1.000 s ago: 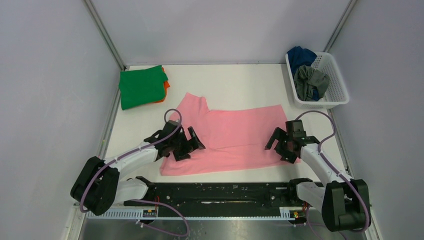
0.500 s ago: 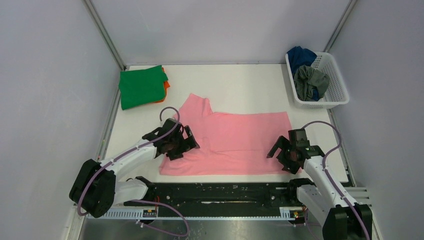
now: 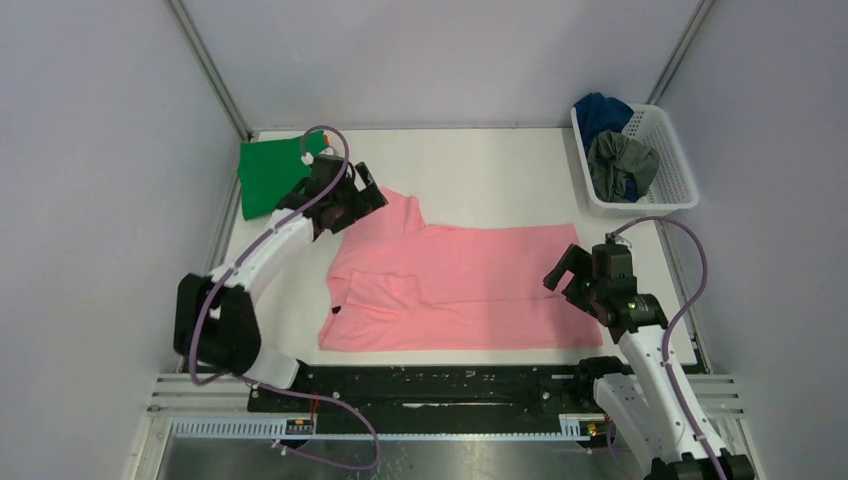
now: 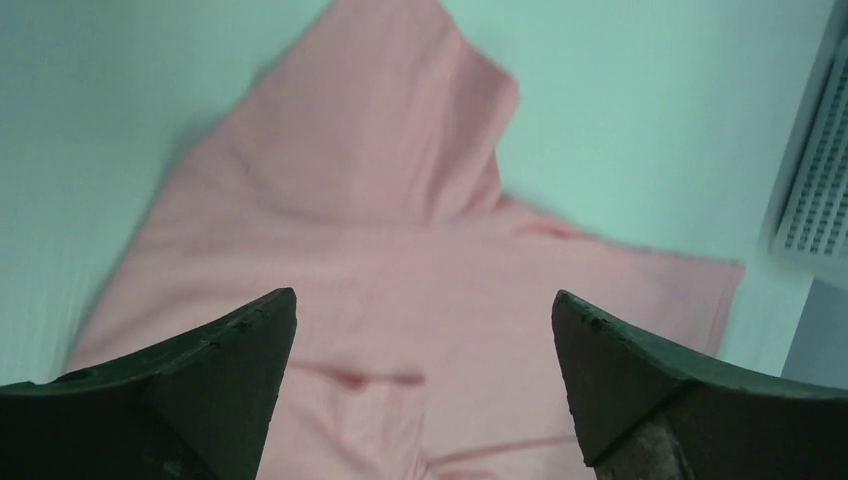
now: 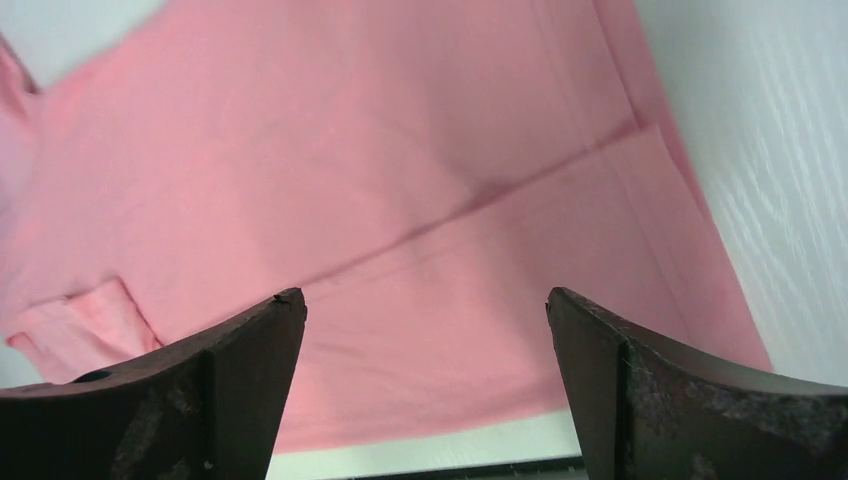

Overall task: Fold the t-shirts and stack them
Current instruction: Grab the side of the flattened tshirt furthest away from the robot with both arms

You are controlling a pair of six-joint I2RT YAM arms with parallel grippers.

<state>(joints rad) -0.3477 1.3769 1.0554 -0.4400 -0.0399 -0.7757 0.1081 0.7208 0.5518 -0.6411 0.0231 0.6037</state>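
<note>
Pink cloth fills the middle of the white table (image 3: 490,170). The pink t-shirt (image 3: 470,285) lies spread nearly flat, one sleeve pointing to the far left and its left edge folded in a little. The left gripper (image 3: 350,203) hangs by that sleeve with its jaws spread wide, holding nothing. The right gripper (image 3: 578,280) hovers at the shirt's right edge, jaws likewise wide apart and empty. A folded green t-shirt (image 3: 270,178) sits in the far left corner, just beside the left gripper. A dark blue t-shirt (image 3: 600,108) and a grey t-shirt (image 3: 620,165) lie crumpled in the white lattice basket (image 3: 675,165) at the far right.
</note>
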